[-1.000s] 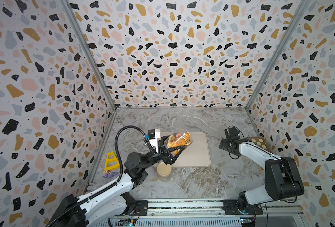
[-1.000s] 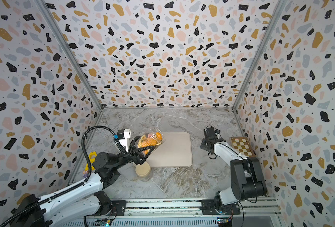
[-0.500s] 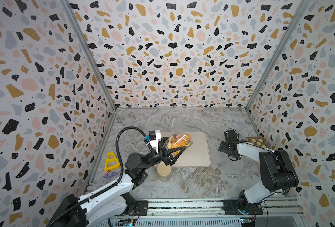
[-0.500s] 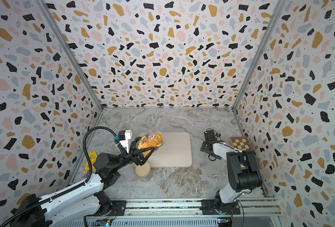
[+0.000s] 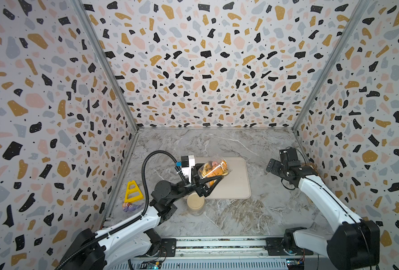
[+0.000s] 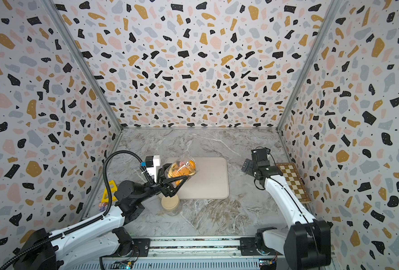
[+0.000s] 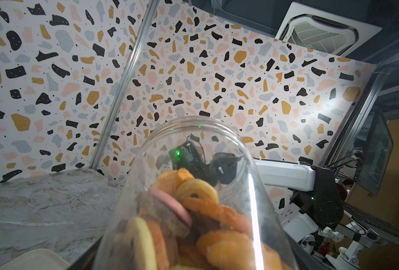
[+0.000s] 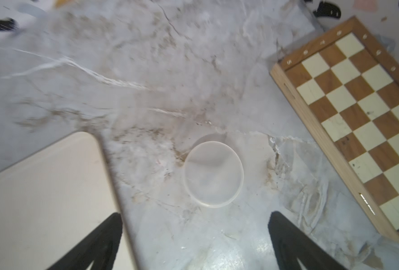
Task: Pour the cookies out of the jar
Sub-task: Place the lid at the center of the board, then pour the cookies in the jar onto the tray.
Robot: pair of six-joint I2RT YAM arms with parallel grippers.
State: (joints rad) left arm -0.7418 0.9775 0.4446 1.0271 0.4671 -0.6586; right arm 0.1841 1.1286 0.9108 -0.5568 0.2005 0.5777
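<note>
In both top views the left hand (image 5: 209, 180) was clamped on the one clear jar (image 5: 214, 168). The jar was lifted and tilted over the left part of the single beige tray (image 5: 235, 184), with all the cookies (image 5: 213, 169) inside it. Poured from that height, cookies could likely bounce over the low rim onto the counter (image 5: 217, 222). One second jar (image 5: 195, 203), tan-lidded, stood just beneath the hand, and a rolling wrist might knock it. The one right hand (image 5: 279, 167) hovered well apart, near one chessboard (image 6: 292, 182). One yellow triangle (image 5: 133, 191) and one purple toy (image 5: 129, 207) lay by the left wall.

In the left wrist view the jar's mouth sat above the cookies. Roughly ten showed, orange, yellow, pink and dark, with more hidden beneath, so no full count was possible. Packed so tightly, they might jam and then drop in a clump. The smooth wall might also slip in the clamp.

The right wrist view was blurred. The right hand's fingers (image 8: 95, 243) stood apart, holding nothing, above one clear lid (image 8: 213, 174). The lid lay on the counter between tray and chessboard, where a stray cookie or a sweeping arm could strike it.
</note>
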